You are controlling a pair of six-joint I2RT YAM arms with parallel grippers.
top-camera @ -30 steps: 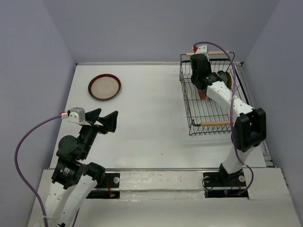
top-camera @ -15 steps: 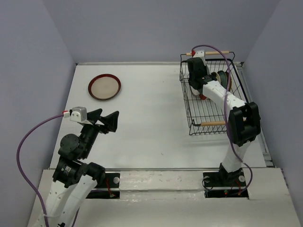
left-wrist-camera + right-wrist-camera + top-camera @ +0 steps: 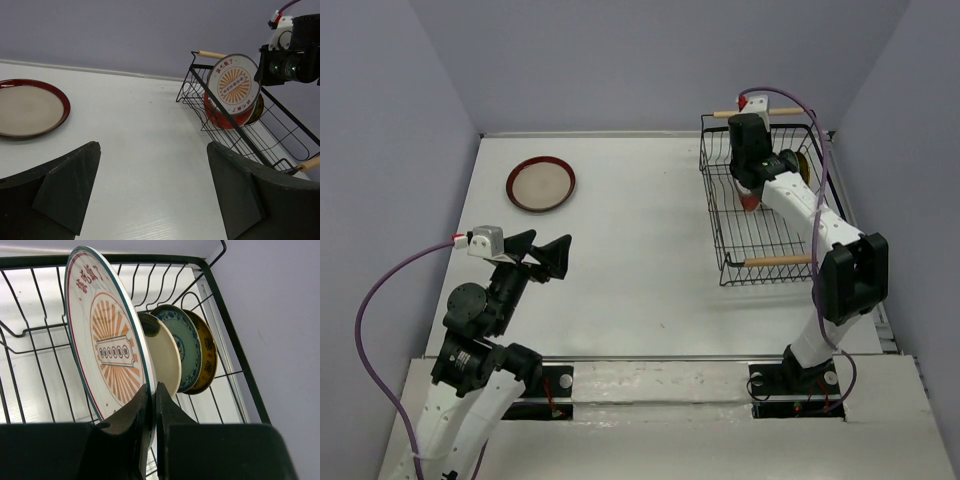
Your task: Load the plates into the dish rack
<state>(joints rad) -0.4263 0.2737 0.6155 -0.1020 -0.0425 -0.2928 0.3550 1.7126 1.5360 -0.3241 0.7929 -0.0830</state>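
Fingers [image 3: 67, 187] of the left gripper [image 3: 538, 252] are being held wide apart and empty above the table [image 3: 640, 250], near the flat red-rimmed beige plate [image 3: 540, 184]. Rightward, the white orange-patterned plate [image 3: 110, 355] is being pinched upright by the right gripper [image 3: 150, 410] inside the dish rack [image 3: 125, 259], beside the cream plate [image 3: 167, 357], blue plate [image 3: 187, 345] and yellow plate [image 3: 209, 352].

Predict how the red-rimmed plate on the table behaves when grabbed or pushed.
The red-rimmed plate looks rigid and ceramic, so probably breakable. Lying flat on the smooth table, it would likely slide, not tip, when pushed. Its glossy rim may slip in a pinch.
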